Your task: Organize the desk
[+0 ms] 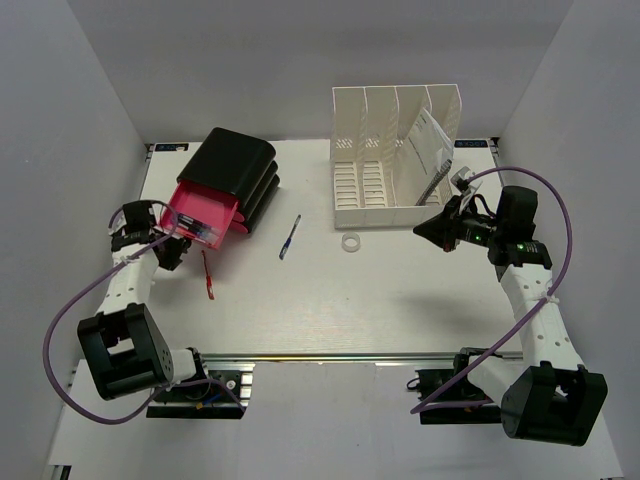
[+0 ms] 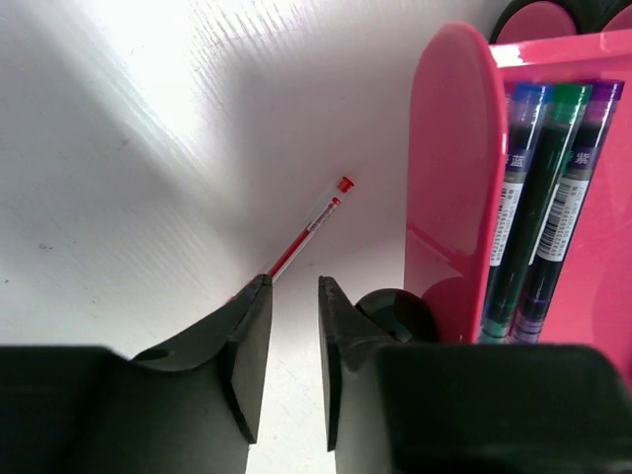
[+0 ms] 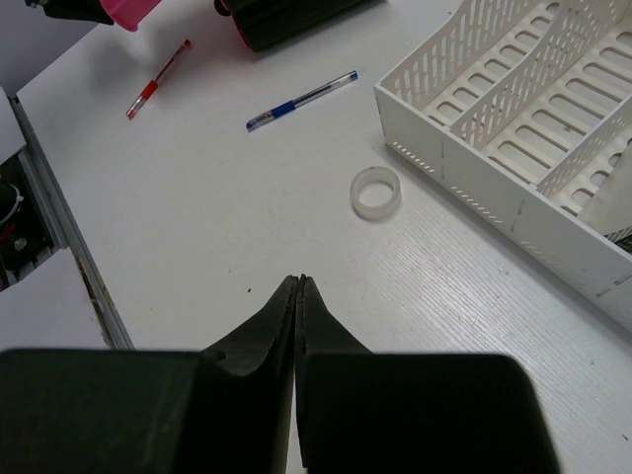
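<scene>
Large flat white desk point(image 1: 380, 300) beneath both arms, looking partly tidied: markers point(image 2: 538, 197) are sitting in a pink plastic drawer point(image 2: 449, 148); thin red pen point(image 2: 311, 225), blue pen point(image 1: 290, 237) and clear tape ring point(image 1: 350, 242) are lying loose. The left gripper point(image 2: 293, 286) is gaping slightly, empty; the right gripper point(image 3: 299, 281) is pinched together.

Enclosure: plain grey walls on three sides, namely the left wall point(image 1: 60, 150), back wall point(image 1: 320, 60) and right wall point(image 1: 590, 90), all unmarked. The counter point(image 1: 380, 300) is white and flat, with faint grain streaks seen in the wrist views. A silver metal rail point(image 1: 340, 357) runs along its near long edge. Lighting comes from above, with soft shadows. A glare patch point(image 2: 148, 39) shows on the counter in the left wrist view.
</scene>
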Available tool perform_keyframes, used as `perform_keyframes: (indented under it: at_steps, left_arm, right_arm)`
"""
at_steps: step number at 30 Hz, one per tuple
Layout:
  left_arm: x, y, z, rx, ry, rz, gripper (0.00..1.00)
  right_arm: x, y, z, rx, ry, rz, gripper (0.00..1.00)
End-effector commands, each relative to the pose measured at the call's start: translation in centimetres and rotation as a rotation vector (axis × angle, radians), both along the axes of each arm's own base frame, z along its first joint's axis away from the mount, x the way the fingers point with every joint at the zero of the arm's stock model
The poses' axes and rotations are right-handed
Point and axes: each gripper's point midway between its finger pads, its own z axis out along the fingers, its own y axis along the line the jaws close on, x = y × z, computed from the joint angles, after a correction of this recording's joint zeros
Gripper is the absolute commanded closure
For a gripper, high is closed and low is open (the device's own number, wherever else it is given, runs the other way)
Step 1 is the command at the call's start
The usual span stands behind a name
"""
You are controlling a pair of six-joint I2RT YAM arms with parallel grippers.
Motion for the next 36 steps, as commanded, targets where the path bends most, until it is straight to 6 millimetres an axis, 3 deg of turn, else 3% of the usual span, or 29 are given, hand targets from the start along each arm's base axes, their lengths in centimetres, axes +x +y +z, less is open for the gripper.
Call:
perform_keyframes:
  at_steps: [1,2,6,15,28,36]
  left_arm:
    - [2.0,0.3,2.5,0.007,-0.092,-0.006,0.62]
    - [2.0,0.2,2.5,0.005,-0.093,-0.007,0.55]
    - [2.4,0.3,2.8,0.006,-0.109,-0.012,0.47]
    - [4.2,-0.7,3.7,-0.043,-0.160,-0.068,0.44]
    - [8.3,-1.4,5.4,-0.098,-0.270,-0.136,0.40]
    - [10.6,-1.5,5.0,-0.115,-0.289,-0.190,0.39]
  right_arm:
    - [-0.2,-0.1,0.4,-0.003,-0.023,0.003,0.98]
    - [-0.2,-0.1,0.4,-0.003,-0.023,0.003,0.98]
    - [-0.1,-0.1,0.4,-0.004,-0.022,0.001,0.98]
    - [-0.1,-0.1,0.4,-0.006,-0.026,0.001,0.98]
    - [0.0,-0.2,0.4,-0.014,-0.032,-0.004,0.98]
    - [0.0,-0.3,0.3,-0.015,-0.032,-0.006,0.98]
